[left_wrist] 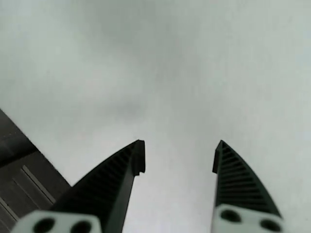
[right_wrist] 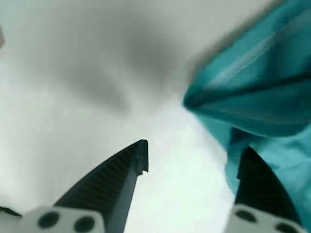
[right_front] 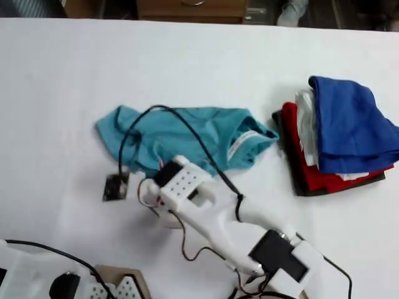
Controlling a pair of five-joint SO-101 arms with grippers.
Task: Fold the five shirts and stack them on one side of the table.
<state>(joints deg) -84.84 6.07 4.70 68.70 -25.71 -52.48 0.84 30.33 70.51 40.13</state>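
A teal shirt (right_front: 187, 137) lies crumpled at the middle of the white table (right_front: 62, 93). At the right side sits a stack of folded shirts: a blue one (right_front: 352, 124) on top, then white (right_front: 305, 124), red (right_front: 312, 171) and a dark one beneath. My right arm (right_front: 206, 205) stretches from the front right to the teal shirt's near edge. My right gripper (right_wrist: 192, 162) is open, one finger at the hem of the teal shirt (right_wrist: 262, 92), the other over bare table. My left gripper (left_wrist: 178, 155) is open above bare table, holding nothing.
My left arm's base (right_front: 37, 274) rests at the front left corner beside a brown cardboard piece (right_front: 118, 277). A black cable (right_front: 187, 124) loops over the teal shirt. Wooden furniture (right_front: 187, 9) stands beyond the far edge.
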